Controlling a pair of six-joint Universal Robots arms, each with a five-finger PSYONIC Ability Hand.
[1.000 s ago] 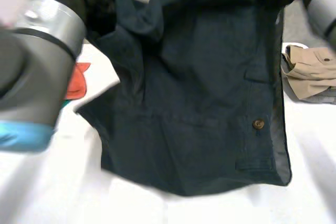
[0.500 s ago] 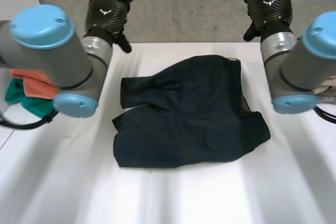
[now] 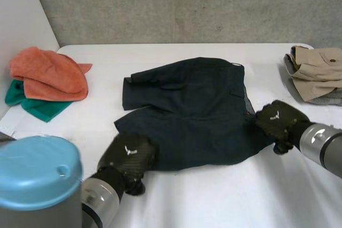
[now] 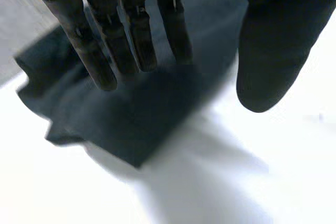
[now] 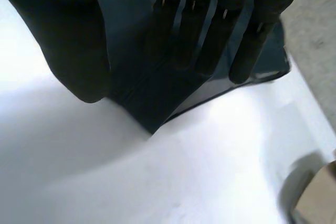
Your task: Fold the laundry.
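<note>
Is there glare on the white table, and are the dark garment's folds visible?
Head view: even light, table bright without glare, folds of the dark garment readable. Left wrist view: garment nearly flat dark, folds hardly show. Right wrist view: table glares white beside the garment's corner.

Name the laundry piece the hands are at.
The dark navy garment mid-table: left hand at its near-left corner, right hand at its right edge. The orange cloth, green cloth and beige garment lie apart.

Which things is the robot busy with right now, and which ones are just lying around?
In the job: dark navy cloth garment, left hand, right hand.
Just lying about: crumpled orange towel, green cloth beneath it, folded beige cloth garment.
</note>
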